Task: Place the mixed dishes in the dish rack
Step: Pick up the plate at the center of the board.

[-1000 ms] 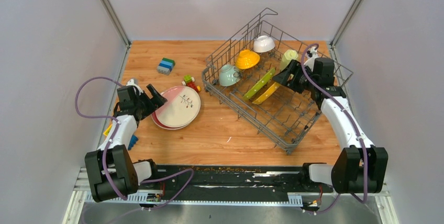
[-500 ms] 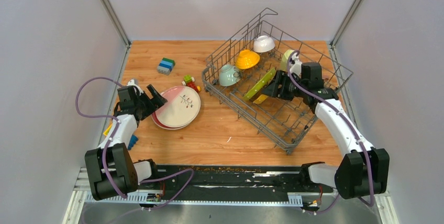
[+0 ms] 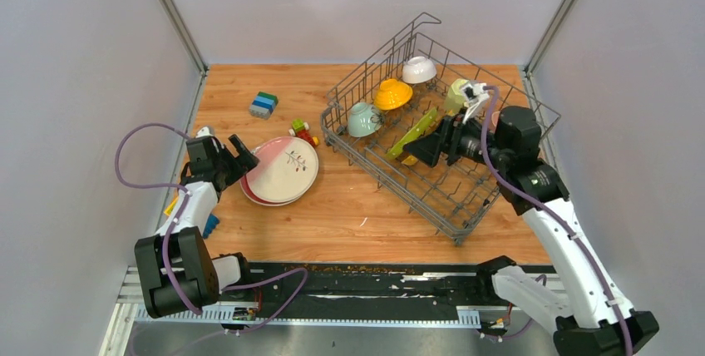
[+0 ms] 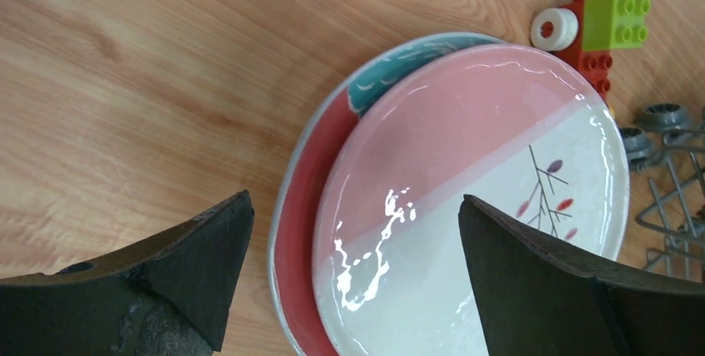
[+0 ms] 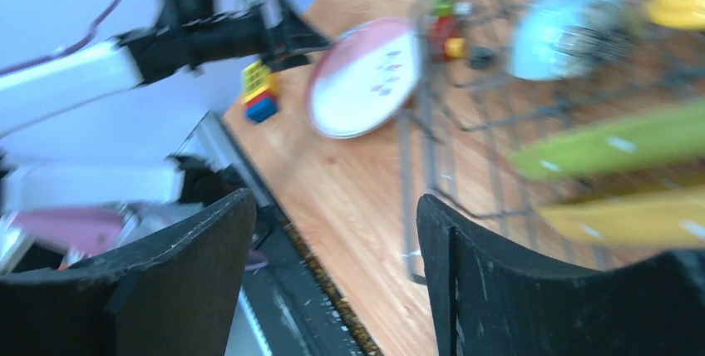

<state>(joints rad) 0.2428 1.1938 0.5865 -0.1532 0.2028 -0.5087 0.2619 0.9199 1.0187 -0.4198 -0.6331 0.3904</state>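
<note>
**Dish rack** [image 3: 391,181]: grey wire, at 2 o'clock on the table. Along its far side it holds a white bowl [image 3: 418,69], a yellow bowl [image 3: 391,94], a teal mug [image 3: 363,119] and a pale-green mug [image 3: 457,94]. A lime-green plate [image 3: 413,133] and a yellow plate [image 5: 623,216] stand on edge mid-rack.

**Right gripper** [image 3: 422,151]: over the rack's middle, fingers spread, nothing between them.

**Pink plate** [image 4: 465,165]: at 9 o'clock, lying flat on a red plate [image 4: 295,256], outside the rack.

**Left gripper** [image 4: 353,206]: fingers wide apart, straddling the stack's 9 o'clock rim.

**Toy blocks** [image 3: 263,104]: at 11 o'clock from the stack.
</note>
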